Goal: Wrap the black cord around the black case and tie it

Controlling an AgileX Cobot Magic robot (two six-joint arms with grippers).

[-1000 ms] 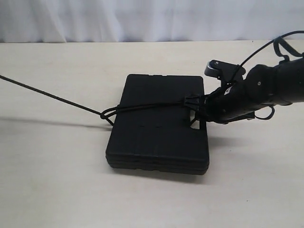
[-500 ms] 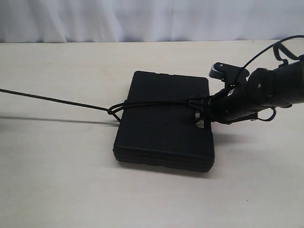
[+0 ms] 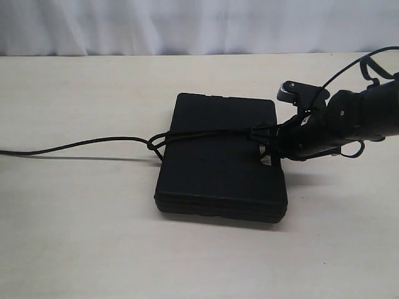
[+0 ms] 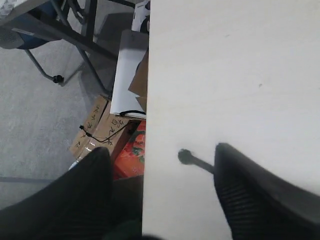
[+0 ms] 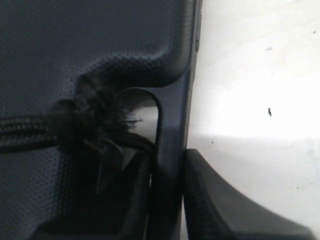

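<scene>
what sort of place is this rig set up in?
Probably a lab or workshop storage corner, not a home: a bare pale table against a white curtain, with cardboard boxes and a caster-footed metal frame on the grey floor beside it.

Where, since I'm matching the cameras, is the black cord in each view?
Exterior: black cord runs from the left edge across the black case to its right edge.
Left wrist: only its knobbed tip, on the pale table.
Right wrist: its frayed knot, on the case.
Shared landmark: the pale table.
</scene>
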